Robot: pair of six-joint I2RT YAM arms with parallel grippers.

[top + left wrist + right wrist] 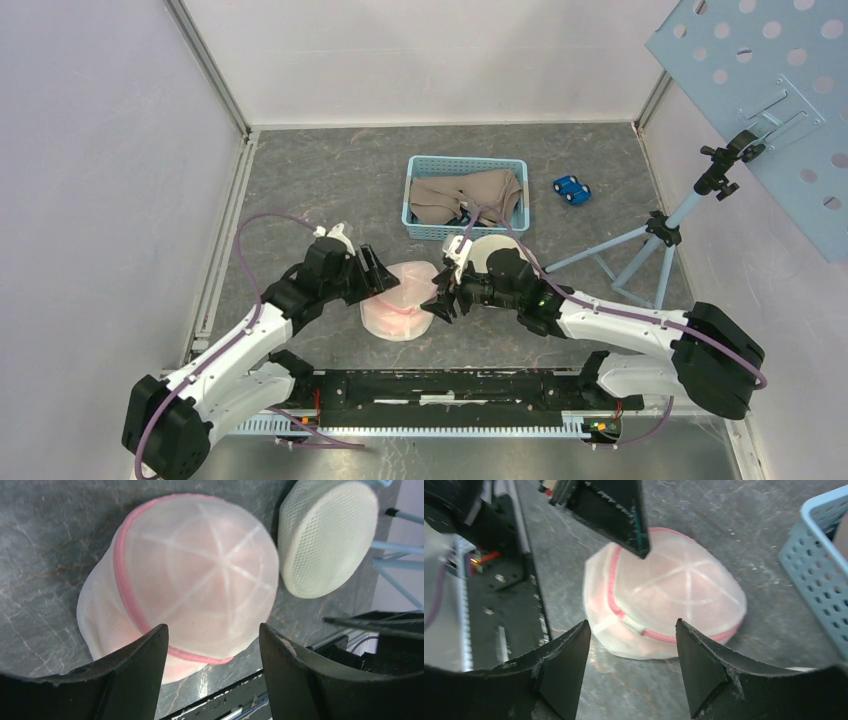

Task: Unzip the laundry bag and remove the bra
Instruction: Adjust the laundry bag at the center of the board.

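Top external view: pink-trimmed dome laundry bag (398, 300) sits on bench (300, 190), between left hand (376, 272) and right hand (440, 298). Both hands spread wide, holding nothing, close beside bag; contact unclear. Bag looks zipped; bra inside not distinguishable through mesh. Step in hand: unzipping, judged barely begun. Right wrist view shows pale tab (631, 626) low on bag, possibly zipper pull. Next move calls for one hand steadying bag, other pinching pull.
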